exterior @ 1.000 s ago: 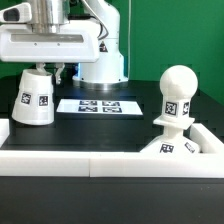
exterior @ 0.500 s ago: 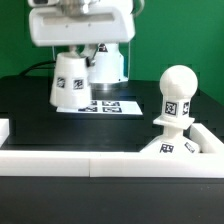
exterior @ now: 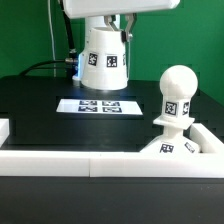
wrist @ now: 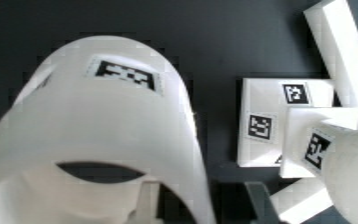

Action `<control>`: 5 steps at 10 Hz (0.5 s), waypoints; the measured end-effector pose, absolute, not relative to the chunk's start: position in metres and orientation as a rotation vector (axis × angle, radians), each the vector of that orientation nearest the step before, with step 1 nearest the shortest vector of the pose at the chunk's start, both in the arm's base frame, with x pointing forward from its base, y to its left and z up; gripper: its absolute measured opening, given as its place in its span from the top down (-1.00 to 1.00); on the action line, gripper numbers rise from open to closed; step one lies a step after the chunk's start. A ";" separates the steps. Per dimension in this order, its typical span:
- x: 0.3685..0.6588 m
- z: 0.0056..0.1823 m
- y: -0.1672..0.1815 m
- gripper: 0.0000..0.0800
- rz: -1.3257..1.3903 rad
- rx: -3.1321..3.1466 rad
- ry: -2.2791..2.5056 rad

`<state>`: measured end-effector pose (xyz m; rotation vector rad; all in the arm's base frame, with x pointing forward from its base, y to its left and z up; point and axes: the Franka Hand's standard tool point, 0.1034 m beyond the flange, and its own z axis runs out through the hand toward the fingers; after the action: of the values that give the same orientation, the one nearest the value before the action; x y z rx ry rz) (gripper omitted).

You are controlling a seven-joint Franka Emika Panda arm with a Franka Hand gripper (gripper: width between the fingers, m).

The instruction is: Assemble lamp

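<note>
**Shade held aloft above the marker board**

Exterior view: the lamp shade (exterior: 104,63) hangs upright, narrow end up, above the marker board (exterior: 99,106). The gripper is mostly out of frame, jaws closed on the shade's rim. The bulb (exterior: 178,95) stands stem-down on the base (exterior: 172,146), to the board's right.

Wrist view: the shade (wrist: 105,130) fills the left half of the frame, its long axis running away from the camera, the base and bulb beside it.
</note>
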<state>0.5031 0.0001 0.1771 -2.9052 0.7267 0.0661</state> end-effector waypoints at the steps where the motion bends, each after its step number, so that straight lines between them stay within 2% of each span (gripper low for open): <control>1: 0.503 0.177 0.001 0.89 0.067 -2.906 0.725; 3: 0.503 0.177 0.002 0.89 0.067 -2.906 0.725; 5: 0.524 0.197 0.024 0.89 0.037 -2.876 0.805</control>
<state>0.5239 0.0244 0.1975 -2.8762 0.8045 0.0366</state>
